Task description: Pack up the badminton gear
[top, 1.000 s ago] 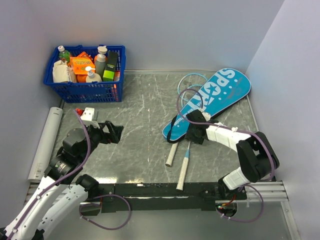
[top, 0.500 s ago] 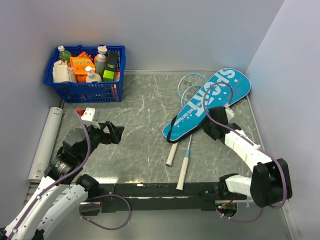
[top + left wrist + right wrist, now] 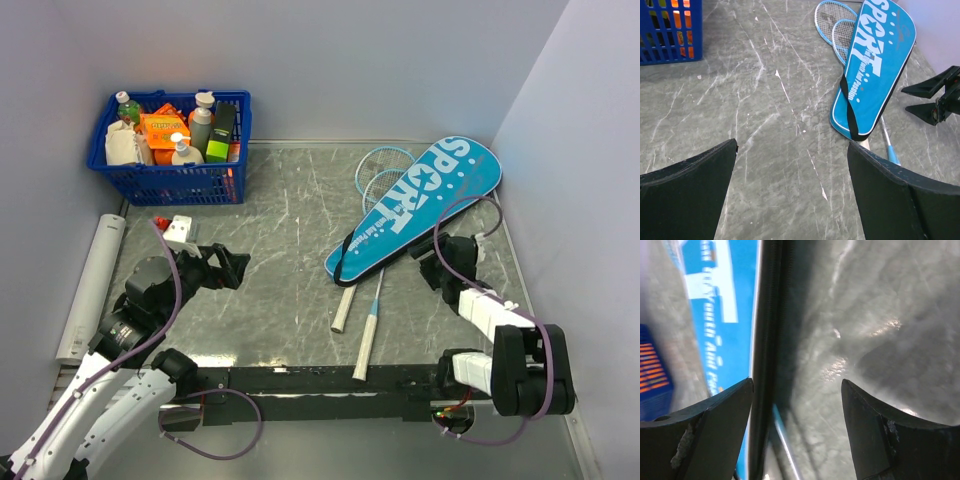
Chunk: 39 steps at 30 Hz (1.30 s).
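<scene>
Teal bag lies just beside the right gripper.

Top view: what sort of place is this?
Probably a robotics test bench: a left arm and right arm are mounted at the near edge of a grey table, plain walls box it in, and the racket bag and blue basket look like laid-out props.
</scene>
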### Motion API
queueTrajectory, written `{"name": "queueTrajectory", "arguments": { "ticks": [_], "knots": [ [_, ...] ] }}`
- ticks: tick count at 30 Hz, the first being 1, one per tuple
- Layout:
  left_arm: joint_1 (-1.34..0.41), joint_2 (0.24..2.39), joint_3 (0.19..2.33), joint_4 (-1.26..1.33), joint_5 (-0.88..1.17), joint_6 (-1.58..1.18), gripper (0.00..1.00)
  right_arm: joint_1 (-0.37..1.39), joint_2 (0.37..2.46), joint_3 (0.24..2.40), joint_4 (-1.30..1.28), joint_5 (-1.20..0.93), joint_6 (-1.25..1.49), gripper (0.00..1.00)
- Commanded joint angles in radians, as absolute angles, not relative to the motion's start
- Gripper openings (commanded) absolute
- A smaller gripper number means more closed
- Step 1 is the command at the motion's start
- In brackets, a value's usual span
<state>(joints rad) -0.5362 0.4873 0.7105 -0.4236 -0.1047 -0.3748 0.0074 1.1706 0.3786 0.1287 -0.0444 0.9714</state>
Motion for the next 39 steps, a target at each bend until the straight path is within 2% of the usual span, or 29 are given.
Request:
{"name": "queueTrajectory", "arguments": {
  "ticks": [1, 11, 19, 21, 24, 25, 27, 28, 29, 39],
  "knots": [
    [-0.534, 0.492, 0.707, -0.38, -0.083, -0.357, 0.96, -0.035, 1.149, 0.333, 0.31, -0.072, 1.02, 0.78],
    [-0.534, 0.512, 0.709, -0.38, -0.077, -0.356, 0.96, -0.087, 1.403, 0.405, 0.523, -0.181, 1.08, 0.77],
    [-0.534, 0.538, 0.709, -0.382, -0.078, -0.353, 0.96, -0.091, 1.592, 0.509, 0.594, -0.204, 1.097, 0.76],
    [-0.534, 0.545, 0.71, -0.383, -0.078, -0.353, 0.96, -0.091, 1.638, 0.541, 0.598, -0.206, 1.097, 0.71],
    [-0.534, 0.552, 0.71, -0.383, -0.08, -0.351, 0.96, -0.092, 1.674, 0.578, 0.592, -0.201, 1.083, 0.5],
    [-0.534, 0.555, 0.71, -0.385, -0.08, -0.351, 0.96, -0.092, 1.678, 0.59, 0.566, -0.19, 1.068, 0.35],
    [-0.534, 0.56, 0.712, -0.384, -0.083, -0.351, 0.96, -0.092, 1.671, 0.609, 0.543, -0.175, 1.048, 0.21],
    [-0.534, 0.563, 0.712, -0.387, -0.081, -0.351, 0.96, -0.092, 1.648, 0.612, 0.516, -0.161, 1.026, 0.05],
    [-0.534, 0.563, 0.712, -0.384, -0.081, -0.351, 0.96, -0.091, 1.634, 0.62, 0.499, -0.153, 1.01, 0.0],
    [-0.518, 0.568, 0.712, -0.38, -0.066, -0.348, 0.96, -0.064, 1.31, 0.612, 0.321, -0.118, 0.853, 0.0]
  ]
}}
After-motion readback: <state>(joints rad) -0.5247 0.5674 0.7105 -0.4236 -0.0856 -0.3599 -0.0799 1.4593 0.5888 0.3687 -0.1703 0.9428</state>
